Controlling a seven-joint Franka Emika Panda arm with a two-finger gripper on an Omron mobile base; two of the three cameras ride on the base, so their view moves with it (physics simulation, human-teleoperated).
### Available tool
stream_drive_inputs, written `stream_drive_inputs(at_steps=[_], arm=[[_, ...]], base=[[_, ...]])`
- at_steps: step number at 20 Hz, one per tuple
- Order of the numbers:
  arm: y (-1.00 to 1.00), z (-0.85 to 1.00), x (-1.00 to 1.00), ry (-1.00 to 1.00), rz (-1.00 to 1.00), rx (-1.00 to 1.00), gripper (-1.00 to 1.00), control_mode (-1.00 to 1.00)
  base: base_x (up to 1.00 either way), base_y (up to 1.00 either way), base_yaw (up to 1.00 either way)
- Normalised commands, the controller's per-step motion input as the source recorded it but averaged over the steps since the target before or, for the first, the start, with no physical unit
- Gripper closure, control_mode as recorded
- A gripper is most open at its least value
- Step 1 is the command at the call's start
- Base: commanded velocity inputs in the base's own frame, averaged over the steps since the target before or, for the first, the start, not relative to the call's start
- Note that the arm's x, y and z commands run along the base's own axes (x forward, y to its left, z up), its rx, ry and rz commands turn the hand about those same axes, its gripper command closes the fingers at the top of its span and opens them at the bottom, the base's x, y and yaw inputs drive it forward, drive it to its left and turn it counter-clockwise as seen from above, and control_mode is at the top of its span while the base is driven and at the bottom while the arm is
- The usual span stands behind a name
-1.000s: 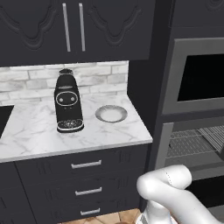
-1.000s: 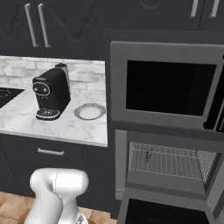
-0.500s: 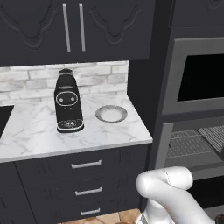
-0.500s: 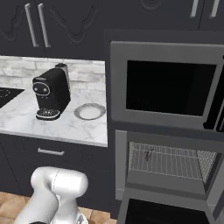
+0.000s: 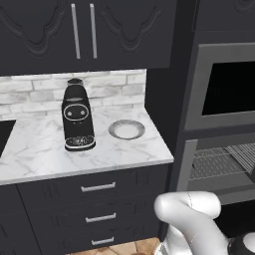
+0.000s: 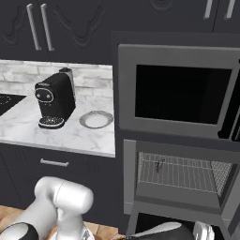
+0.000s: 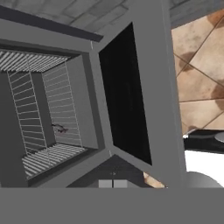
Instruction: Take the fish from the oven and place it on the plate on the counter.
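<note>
The oven (image 6: 130,165) stands open at the right of the counter (image 6: 70,138), its wire rack (image 6: 187,174) bare except for the fish (image 6: 159,165), a tiny dark shape near the rack's left. In the rolled hand view the fish (image 7: 59,128) lies deep in the oven cavity (image 7: 87,109), and the dropped door with its dark glass (image 7: 127,96) runs alongside. My gripper (image 7: 113,183) hangs low outside the oven mouth, far from the fish, its two tips together and shut on nothing. The plate (image 5: 126,129) sits empty on the counter (image 5: 45,154), also seen as the plate (image 6: 96,119).
A black coffee machine (image 5: 77,117) stands left of the plate. A dark-windowed unit (image 6: 183,93) sits above the oven. Dark drawers with bar handles (image 5: 98,187) lie below the counter. My white arm (image 6: 61,199) bends low in front; tiled floor (image 7: 199,65) lies beside the door.
The arm's white elbow has shifted very slightly at the bottom of both base views. Fish, plate and oven have not moved.
</note>
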Motion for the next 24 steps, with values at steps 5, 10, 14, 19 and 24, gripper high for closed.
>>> stream_drive_inputs(at_steps=[5,10,14,19,24], arm=[[0.56,1.00,0.00,0.00,0.00,-0.05,1.00,-1.00],[0.65,0.49,0.14,0.00,0.02,-0.05,1.00,-1.00],[0.59,-0.02,0.61,-0.01,0.00,-0.03,1.00,-1.00],[0.26,-0.14,0.82,-0.05,0.00,-0.03,1.00,-1.00],[0.06,-0.03,0.42,-0.06,-0.01,0.00,1.00,-1.00]], base=[[0.00,0.00,0.00],[0.00,0.00,0.00],[0.00,0.00,0.00],[0.00,0.00,0.00],[0.00,0.00,0.00]])
